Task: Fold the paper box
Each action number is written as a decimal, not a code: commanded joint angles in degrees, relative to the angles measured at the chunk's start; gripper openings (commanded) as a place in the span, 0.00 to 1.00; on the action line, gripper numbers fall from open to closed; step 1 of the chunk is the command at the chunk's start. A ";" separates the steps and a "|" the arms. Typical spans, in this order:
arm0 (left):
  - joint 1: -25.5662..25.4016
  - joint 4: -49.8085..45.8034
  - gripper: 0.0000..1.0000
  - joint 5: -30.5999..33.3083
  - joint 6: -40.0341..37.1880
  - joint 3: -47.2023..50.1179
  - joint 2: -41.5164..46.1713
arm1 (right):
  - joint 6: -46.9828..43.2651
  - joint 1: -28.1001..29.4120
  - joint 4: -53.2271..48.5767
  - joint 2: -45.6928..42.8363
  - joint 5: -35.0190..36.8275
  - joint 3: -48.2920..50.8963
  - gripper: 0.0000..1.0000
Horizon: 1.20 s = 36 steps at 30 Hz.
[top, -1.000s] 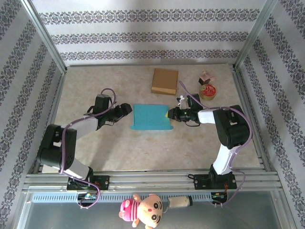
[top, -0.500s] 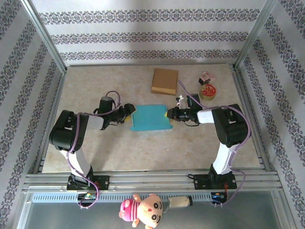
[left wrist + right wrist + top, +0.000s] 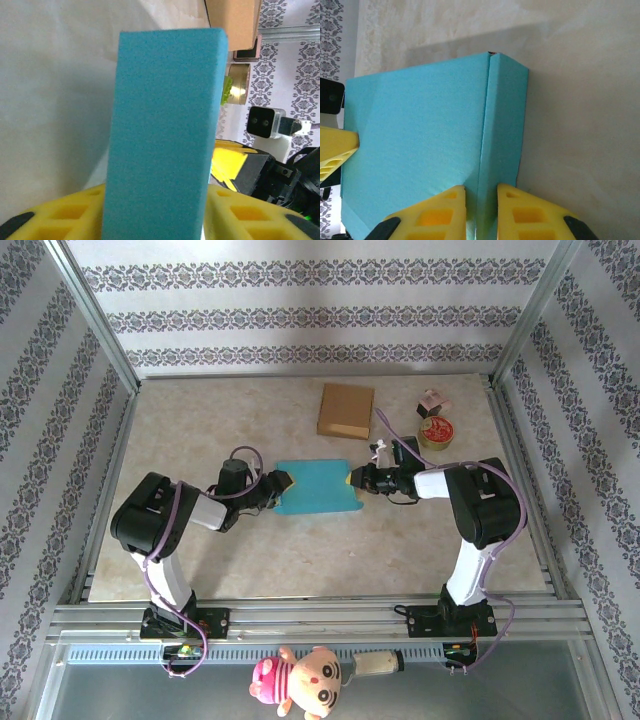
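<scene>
The teal paper box lies mid-table between both arms. My left gripper is at its left edge. In the left wrist view a teal panel of the box stands between the yellow fingers, which are still closing around it, so the left gripper is not yet shut on it. My right gripper is at the box's right edge. In the right wrist view the right gripper has closed its fingertips over the narrow folded side strip of the box.
A brown cardboard box lies behind the teal one. A round red tin and a small pink object sit at the back right. A plush doll lies below the table's front rail. Metal frame posts border the table.
My left arm moved right to the box's left edge and its jaws narrowed around the box. The box's near edge looks about the same. The right gripper has stayed in place.
</scene>
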<state>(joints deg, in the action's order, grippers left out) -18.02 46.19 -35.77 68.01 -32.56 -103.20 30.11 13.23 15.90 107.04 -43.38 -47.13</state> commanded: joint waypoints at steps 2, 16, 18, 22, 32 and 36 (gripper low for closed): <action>-0.67 -0.38 0.37 2.25 1.72 -1.16 4.53 | -0.09 -0.11 -7.26 -0.43 3.87 1.45 0.29; -0.49 -33.31 0.29 12.09 -10.05 -7.31 25.16 | -27.89 18.38 -0.18 -43.69 38.79 12.86 0.73; -0.51 -36.07 0.29 13.40 -11.16 -7.98 27.70 | -42.71 23.47 10.98 -47.37 38.79 18.18 0.74; -0.46 -39.40 0.28 14.61 -11.80 -8.91 31.10 | -66.70 30.92 16.77 -46.36 35.36 21.58 0.79; -0.50 -34.86 0.24 10.78 -6.32 -7.87 32.29 | -90.33 39.37 43.57 -19.32 53.77 15.68 0.83; -0.45 -33.93 0.24 9.95 -5.15 -7.67 32.63 | -98.71 39.54 52.46 -8.52 60.78 10.93 0.85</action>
<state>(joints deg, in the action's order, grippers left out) -18.39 10.68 -24.16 60.97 -40.01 -71.96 -58.65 52.38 55.29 94.41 9.10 -32.67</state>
